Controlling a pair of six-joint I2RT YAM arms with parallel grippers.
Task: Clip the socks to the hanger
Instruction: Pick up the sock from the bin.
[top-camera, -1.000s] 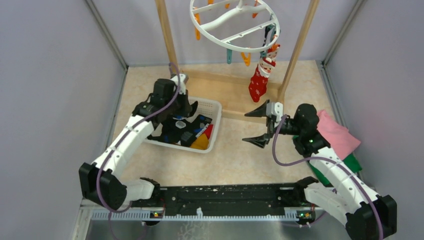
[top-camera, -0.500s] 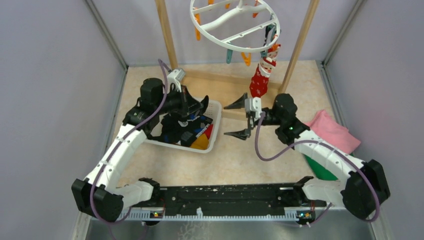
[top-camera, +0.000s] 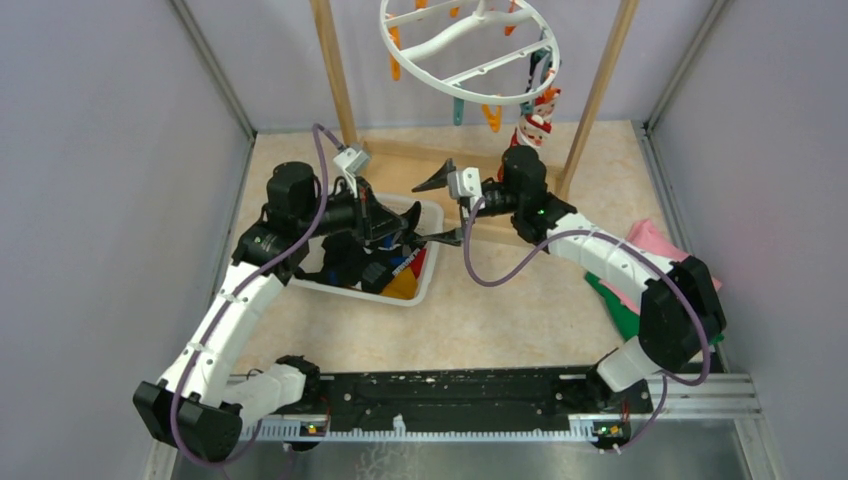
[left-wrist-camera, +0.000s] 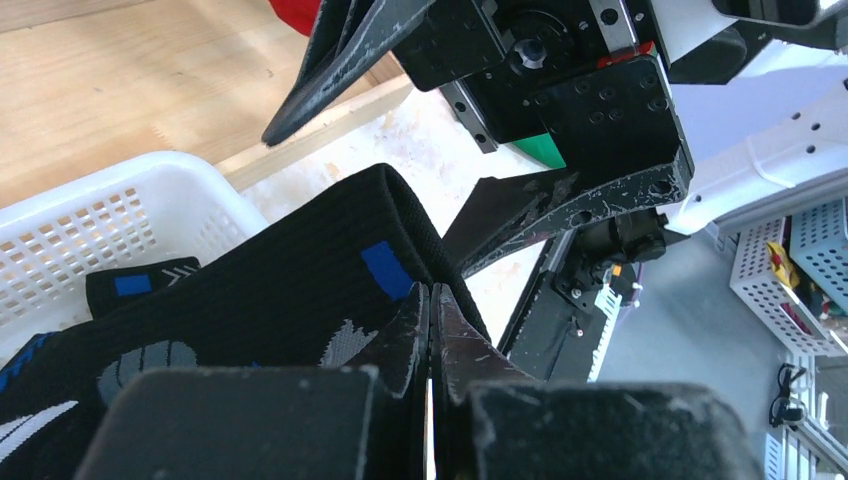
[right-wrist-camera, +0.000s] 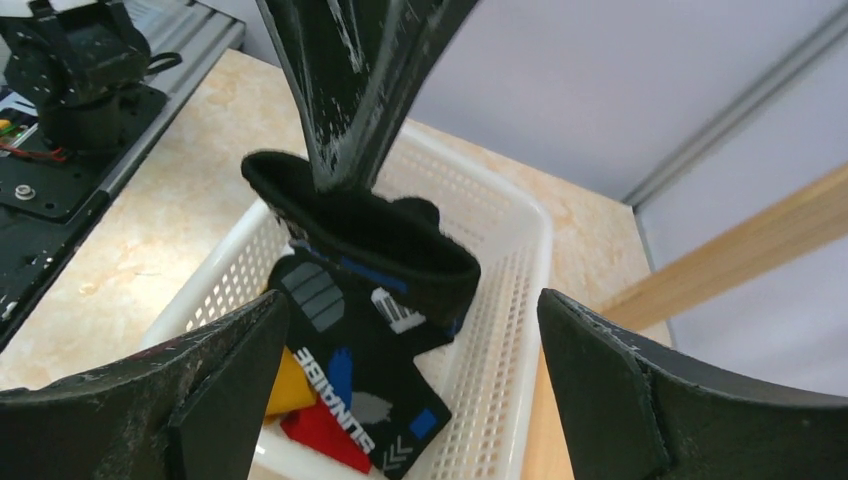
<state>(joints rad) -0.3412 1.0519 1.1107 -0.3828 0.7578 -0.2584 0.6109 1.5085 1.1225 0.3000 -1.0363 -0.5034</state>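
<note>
My left gripper is shut on the cuff of a black sock with blue and white marks and holds it up over the white mesh basket. My right gripper is wide open right beside it, its jaws level with the raised cuff. In the top view the left gripper and the right gripper nearly meet. A yellow sock and a red sock lie in the basket. The white ring hanger hangs above with orange and teal pegs; a red Christmas sock is clipped to it.
The wooden rack posts and its base board stand behind the basket. Pink cloth and green cloth lie at the right, partly under the right arm. Grey walls close in both sides.
The right gripper has swung left from mid-table to the basket's right edge, staying open. The left gripper has lifted the black sock out of the basket toward it.
</note>
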